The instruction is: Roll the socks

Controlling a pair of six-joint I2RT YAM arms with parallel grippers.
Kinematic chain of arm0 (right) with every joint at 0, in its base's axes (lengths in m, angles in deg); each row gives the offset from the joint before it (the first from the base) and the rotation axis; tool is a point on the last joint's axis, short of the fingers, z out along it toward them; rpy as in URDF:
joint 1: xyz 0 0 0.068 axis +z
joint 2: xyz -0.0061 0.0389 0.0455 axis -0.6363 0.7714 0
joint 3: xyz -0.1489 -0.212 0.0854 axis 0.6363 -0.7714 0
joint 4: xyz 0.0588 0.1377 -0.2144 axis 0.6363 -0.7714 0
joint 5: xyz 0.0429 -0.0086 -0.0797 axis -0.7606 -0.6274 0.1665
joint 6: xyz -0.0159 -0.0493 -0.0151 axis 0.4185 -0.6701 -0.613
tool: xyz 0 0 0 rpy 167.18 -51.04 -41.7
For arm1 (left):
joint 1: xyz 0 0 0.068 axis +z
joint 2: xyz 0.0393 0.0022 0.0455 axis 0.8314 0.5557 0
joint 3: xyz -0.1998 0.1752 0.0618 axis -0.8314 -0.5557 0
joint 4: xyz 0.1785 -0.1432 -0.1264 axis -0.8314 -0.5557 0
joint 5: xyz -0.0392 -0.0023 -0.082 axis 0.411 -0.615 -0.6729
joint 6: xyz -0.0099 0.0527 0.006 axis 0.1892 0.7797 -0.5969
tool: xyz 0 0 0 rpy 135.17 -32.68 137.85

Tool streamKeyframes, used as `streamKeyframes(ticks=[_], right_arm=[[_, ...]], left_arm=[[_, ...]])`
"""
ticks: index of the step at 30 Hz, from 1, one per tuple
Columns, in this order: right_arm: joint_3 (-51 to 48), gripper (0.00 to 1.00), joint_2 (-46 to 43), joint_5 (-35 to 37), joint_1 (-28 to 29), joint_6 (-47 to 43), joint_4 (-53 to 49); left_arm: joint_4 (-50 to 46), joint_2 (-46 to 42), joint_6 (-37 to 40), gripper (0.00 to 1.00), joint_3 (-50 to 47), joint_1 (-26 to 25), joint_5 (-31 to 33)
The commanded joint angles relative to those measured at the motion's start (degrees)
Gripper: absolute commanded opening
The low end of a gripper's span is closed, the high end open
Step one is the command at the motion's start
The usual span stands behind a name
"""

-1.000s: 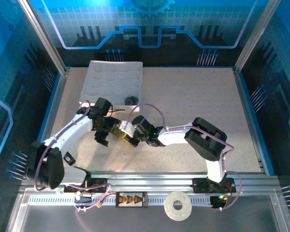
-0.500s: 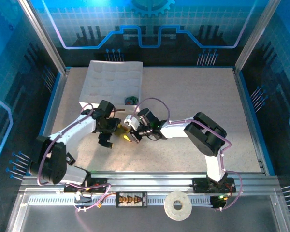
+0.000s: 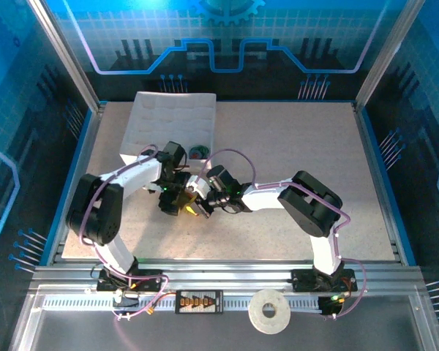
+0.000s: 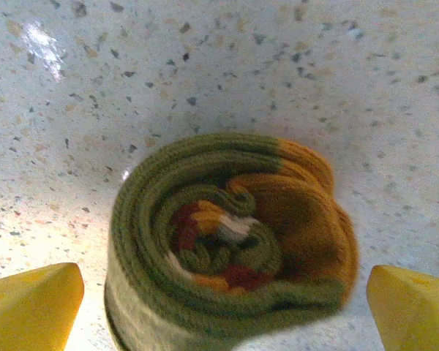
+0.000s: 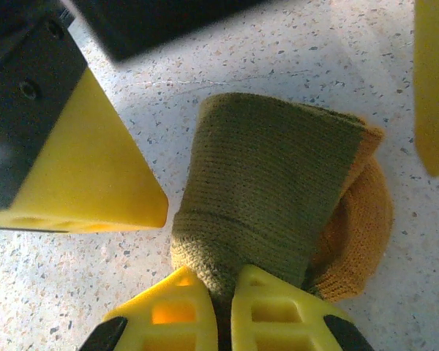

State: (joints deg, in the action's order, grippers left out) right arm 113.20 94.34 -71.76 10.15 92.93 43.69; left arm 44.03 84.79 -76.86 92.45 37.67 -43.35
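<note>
The olive-green sock [image 4: 227, 234] lies on the speckled table as a tight roll, its orange toe wrapped on the right side. My left gripper [image 4: 223, 311] is open, with one yellow fingertip on each side of the roll and not touching it. My right gripper [image 5: 223, 311] is shut on the roll's near edge [image 5: 267, 197]. From above, both grippers meet at this sock [image 3: 184, 200]: the left gripper [image 3: 173, 199] comes from the left and the right gripper [image 3: 195, 208] from the right. A second, grey-blue and green sock [image 3: 198, 152] sits rolled in the tray.
The white gridded tray [image 3: 168, 117] stands at the back left, close behind the left arm. A white tape ring [image 3: 269, 313] rests on the front rail. The table's right half is bare speckled surface [image 3: 314, 146].
The left arm swung right and its jaws opened wide on either side of the rolled olive sock. The right gripper shifted slightly and stayed shut on the sock.
</note>
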Motion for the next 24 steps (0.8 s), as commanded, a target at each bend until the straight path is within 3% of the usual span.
streamKeyframes(ticks=[1,10,14,18,24], right_arm=[[-2.4,0.00,3.2,2.2,1.7,-0.4,-12.5],[-2.5,0.00,3.2,2.1,1.6,-0.3,-12.7],[-2.6,0.00,3.3,2.1,1.6,-0.2,-12.5],[-2.5,0.00,3.4,2.4,1.5,-0.2,-12.6],[-2.3,0.00,3.2,3.0,1.0,-0.4,-12.8]], left_arm=[[-7.9,4.6,0.9,0.99,4.6,-0.6,-1.8],[-6.4,9.3,1.7,0.99,7.8,-1.0,1.8],[-8.2,10.9,2.8,0.99,7.7,-1.4,0.0],[-7.9,10.6,3.2,0.76,5.8,-2.7,-1.2],[-7.2,4.6,2.4,0.53,0.7,-2.9,-0.5]])
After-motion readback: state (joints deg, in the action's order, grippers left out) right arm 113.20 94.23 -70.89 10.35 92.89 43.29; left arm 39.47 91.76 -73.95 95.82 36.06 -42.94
